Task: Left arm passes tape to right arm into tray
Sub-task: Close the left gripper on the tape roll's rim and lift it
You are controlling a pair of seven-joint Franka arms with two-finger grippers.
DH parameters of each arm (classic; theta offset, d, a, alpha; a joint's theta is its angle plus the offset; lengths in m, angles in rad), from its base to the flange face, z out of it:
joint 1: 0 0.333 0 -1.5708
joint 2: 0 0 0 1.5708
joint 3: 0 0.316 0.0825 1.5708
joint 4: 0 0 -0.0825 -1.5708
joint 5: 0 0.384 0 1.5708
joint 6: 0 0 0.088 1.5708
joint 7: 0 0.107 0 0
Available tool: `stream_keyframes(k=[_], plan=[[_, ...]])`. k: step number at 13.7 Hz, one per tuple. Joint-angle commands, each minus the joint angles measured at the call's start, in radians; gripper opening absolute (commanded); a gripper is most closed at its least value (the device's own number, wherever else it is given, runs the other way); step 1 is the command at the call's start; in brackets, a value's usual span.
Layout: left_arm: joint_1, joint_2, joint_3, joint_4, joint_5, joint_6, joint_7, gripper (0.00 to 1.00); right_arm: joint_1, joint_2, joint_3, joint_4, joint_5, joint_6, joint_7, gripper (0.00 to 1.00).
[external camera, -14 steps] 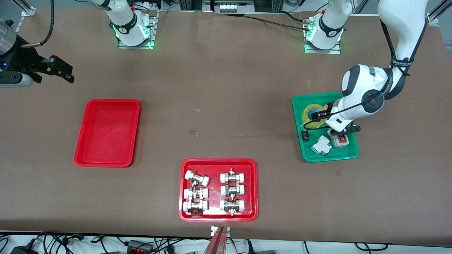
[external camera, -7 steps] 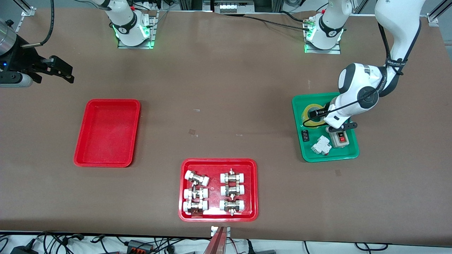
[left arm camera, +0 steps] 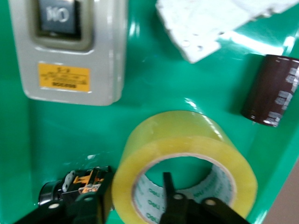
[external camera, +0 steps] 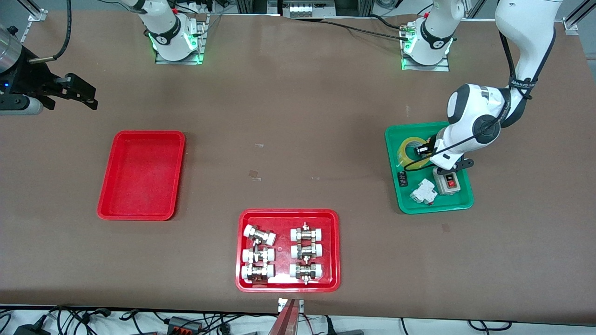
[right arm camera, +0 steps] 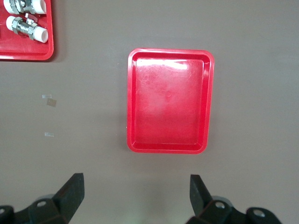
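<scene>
The yellow tape [external camera: 409,151] lies flat in the green tray [external camera: 437,204], at the corner nearest the robots' bases. My left gripper [external camera: 421,150] is down at the roll. In the left wrist view my left gripper [left arm camera: 131,179] is open and straddles the wall of the tape [left arm camera: 182,135]: one finger stands inside the core, the other against the outer side. My right gripper [external camera: 84,95] is open and empty, and waits over bare table at the right arm's end. The plain red tray [external camera: 139,174] is empty; the right wrist view shows this tray [right arm camera: 168,102] past my right gripper [right arm camera: 135,182].
The green tray [left arm camera: 140,93] also holds a grey switch box [external camera: 449,183], a white breaker [external camera: 423,191] and a black capacitor [external camera: 402,178], all close to the tape. A red tray [external camera: 242,251] with white-capped metal fittings sits near the front camera's edge.
My left wrist has come down at the tape, and its fingers now sit around the roll's wall. The right arm has not moved.
</scene>
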Motion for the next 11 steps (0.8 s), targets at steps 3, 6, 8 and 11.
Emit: stream_keyframes(k=[3,6,8,11], plan=[[0.001,-0.023,-0.009,0.003,-0.011,-0.042,-0.042,0.00,0.003,-0.005,-0.002,0.000,0.001,-0.002,0.002,1.00],[-0.006,-0.075,-0.011,0.053,-0.011,-0.144,-0.034,0.00,0.003,-0.007,-0.002,0.000,0.002,-0.003,0.002,1.00],[-0.009,-0.099,-0.049,0.118,-0.011,-0.253,-0.033,0.00,0.003,-0.007,-0.002,0.000,0.002,-0.003,0.002,1.00],[-0.012,-0.099,-0.141,0.280,-0.011,-0.414,-0.049,0.00,-0.003,-0.005,-0.003,0.008,0.002,-0.002,-0.003,1.00]])
